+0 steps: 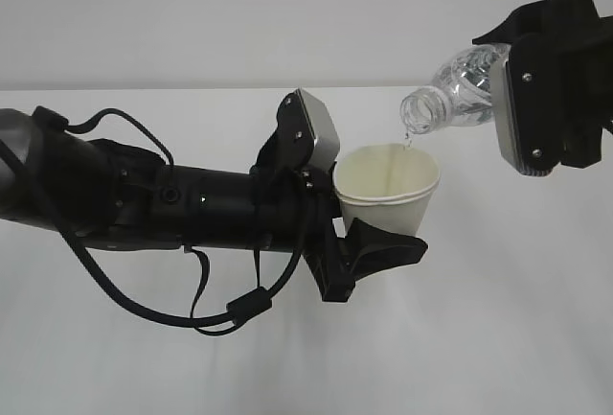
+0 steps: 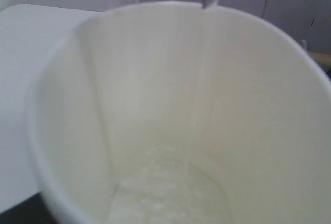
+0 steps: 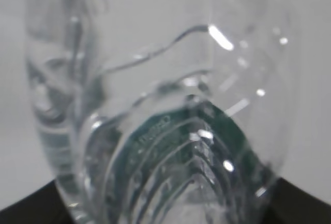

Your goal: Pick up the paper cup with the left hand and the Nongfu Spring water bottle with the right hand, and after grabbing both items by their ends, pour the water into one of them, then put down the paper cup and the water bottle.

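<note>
The left hand (image 1: 369, 228) clamps the paper cup (image 1: 388, 190) at centre; water (image 2: 170, 193) pools inside. At two o'clock, the right hand (image 1: 536, 99) grips the tilted Nongfu Spring water bottle (image 1: 455, 89), trickling; its green label is unreadable.

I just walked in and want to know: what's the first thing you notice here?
The tipped water bottle at upper right, held by the right hand, dribbling water from its open mouth. Just below it, in the middle, the left hand holds the white paper cup in the air, catching it.
</note>
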`<state>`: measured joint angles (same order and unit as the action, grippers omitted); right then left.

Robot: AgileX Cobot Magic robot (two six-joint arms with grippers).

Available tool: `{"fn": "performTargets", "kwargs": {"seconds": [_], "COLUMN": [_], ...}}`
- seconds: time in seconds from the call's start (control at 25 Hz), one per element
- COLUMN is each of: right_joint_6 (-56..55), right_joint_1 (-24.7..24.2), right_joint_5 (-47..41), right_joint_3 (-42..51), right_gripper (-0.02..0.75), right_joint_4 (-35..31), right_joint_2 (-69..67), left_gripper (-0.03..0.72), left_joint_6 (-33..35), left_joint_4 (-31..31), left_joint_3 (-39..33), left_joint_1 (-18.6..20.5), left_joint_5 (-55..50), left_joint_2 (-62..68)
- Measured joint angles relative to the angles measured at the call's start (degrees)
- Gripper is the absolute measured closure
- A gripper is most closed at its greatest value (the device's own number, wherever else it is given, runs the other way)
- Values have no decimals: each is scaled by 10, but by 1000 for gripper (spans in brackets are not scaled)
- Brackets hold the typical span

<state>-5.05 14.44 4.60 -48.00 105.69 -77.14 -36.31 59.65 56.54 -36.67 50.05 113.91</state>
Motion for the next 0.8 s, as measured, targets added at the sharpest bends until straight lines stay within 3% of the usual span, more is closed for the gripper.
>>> {"fn": "performTargets", "kwargs": {"seconds": [0.8], "right_joint_6": [1], "right_joint_1": [18], "right_joint_5": [2], "right_joint_3": [0], "right_gripper": [292], "right_joint_4": [0], "right_joint_2": [0], "left_gripper": [240], "left_joint_6": [0], "left_joint_4": [7], "left_joint_3": [0], "left_joint_1": [-12], "left_joint_5": [1], "left_joint_2": [0]}}
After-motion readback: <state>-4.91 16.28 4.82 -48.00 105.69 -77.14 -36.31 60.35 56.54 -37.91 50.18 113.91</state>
